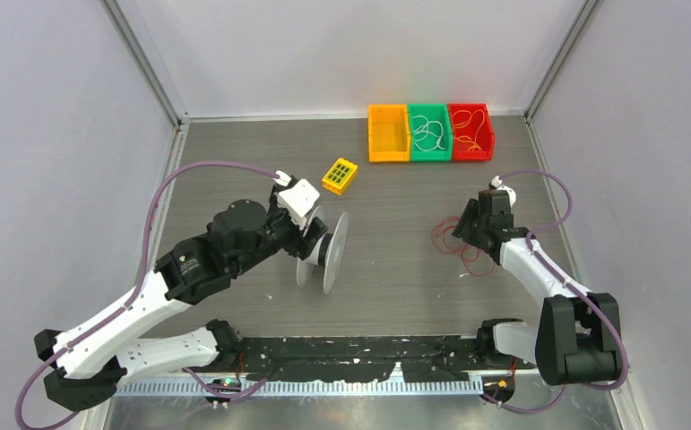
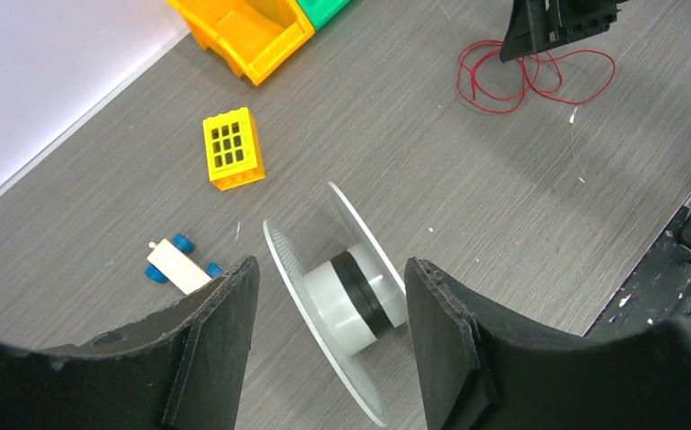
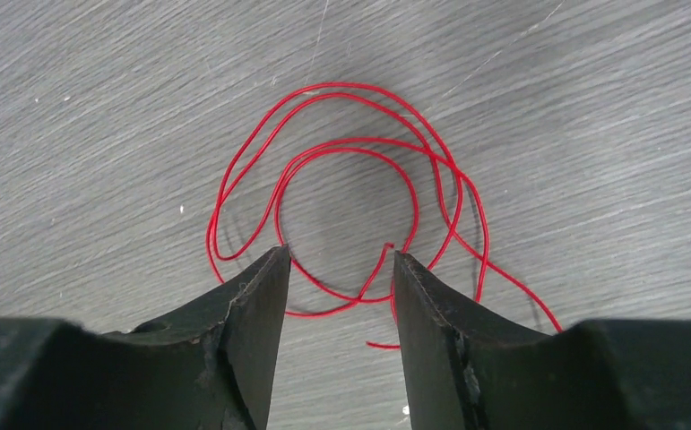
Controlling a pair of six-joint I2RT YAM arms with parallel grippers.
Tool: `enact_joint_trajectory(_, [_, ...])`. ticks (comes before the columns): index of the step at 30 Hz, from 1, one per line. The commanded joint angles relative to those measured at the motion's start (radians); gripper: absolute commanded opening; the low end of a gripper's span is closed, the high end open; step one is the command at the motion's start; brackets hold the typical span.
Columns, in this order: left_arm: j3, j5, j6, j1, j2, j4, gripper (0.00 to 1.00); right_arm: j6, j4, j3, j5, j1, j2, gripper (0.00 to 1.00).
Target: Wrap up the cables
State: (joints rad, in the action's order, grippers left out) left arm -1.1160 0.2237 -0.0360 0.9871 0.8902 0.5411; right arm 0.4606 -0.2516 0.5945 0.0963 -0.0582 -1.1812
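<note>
Your red wire (image 3: 350, 179) lies in loose loops flat on the table, well apart from the spool (image 2: 350, 305), on the right arm's side of it.

Your right gripper (image 3: 337, 260): jaws spread, tips low over the loops, a strand end between them, nothing pinched.

Your left gripper (image 2: 330, 278): jaws spread; you cannot tell whether they touch the spool. The spool rests on its flange edges.

Yellow block (image 2: 232, 148): beyond the spool, apart from it. White piece with blue wheels (image 2: 180, 264): near the spool, on the side away from the wire.
</note>
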Motion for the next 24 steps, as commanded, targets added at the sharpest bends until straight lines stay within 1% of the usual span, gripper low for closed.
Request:
enact_joint_trajectory(1, [-0.013,-0.012,-0.009,-0.003,-0.022,-0.015,0.62,-0.024,0.092,0.026,0.024,0.023,-0.042,0.52])
enact_joint_trajectory(5, [-0.021,-0.011,-0.006,-0.003,-0.022,-0.016,0.62,-0.032,0.117,0.036,0.004,0.04,-0.099,0.5])
enact_joint_trajectory(7, [-0.027,-0.008,-0.006,-0.002,-0.019,-0.013,0.62,-0.038,0.122,0.042,-0.001,0.043,-0.119,0.46])
enact_joint_trajectory(8, [-0.027,-0.006,-0.005,-0.002,-0.02,-0.011,0.62,-0.04,0.123,0.043,0.001,0.043,-0.122,0.39])
enact_joint_trajectory(9, [-0.027,-0.004,-0.005,-0.002,-0.021,-0.012,0.62,-0.048,0.122,0.045,0.003,0.043,-0.122,0.36])
enact_joint_trajectory(10, [-0.028,-0.002,-0.006,-0.002,-0.021,-0.012,0.62,-0.052,0.12,0.047,0.004,0.043,-0.114,0.27])
enact_joint_trajectory(11, [-0.03,0.002,-0.005,-0.002,-0.021,-0.014,0.62,-0.062,0.109,0.05,0.008,0.043,-0.105,0.21])
enact_joint_trajectory(12, [-0.031,0.005,0.003,-0.002,-0.021,-0.013,0.63,-0.074,0.099,0.055,0.009,0.043,-0.082,0.11])
enact_joint_trajectory(14, [-0.041,0.012,0.028,-0.002,-0.014,-0.004,0.64,-0.088,0.056,0.077,-0.001,0.038,-0.021,0.06])
enact_joint_trajectory(15, [-0.053,0.005,0.063,-0.002,-0.005,0.006,0.64,-0.09,0.022,0.097,-0.007,0.033,0.004,0.06])
enact_joint_trajectory(16, [-0.06,-0.019,0.075,-0.003,0.005,0.018,0.64,-0.094,-0.021,0.11,-0.009,0.009,0.063,0.06])
enact_joint_trajectory(19, [-0.053,-0.132,0.065,-0.002,0.017,0.003,0.66,-0.1,-0.08,0.185,-0.039,-0.088,0.18,0.05])
enact_joint_trajectory(20, [-0.043,-0.148,0.062,-0.003,0.017,-0.011,0.67,-0.089,-0.096,0.209,-0.069,-0.107,0.228,0.05])
enact_joint_trajectory(24, [-0.054,-0.188,0.044,-0.003,0.045,-0.047,0.7,-0.052,-0.08,0.251,-0.232,-0.191,0.319,0.05])
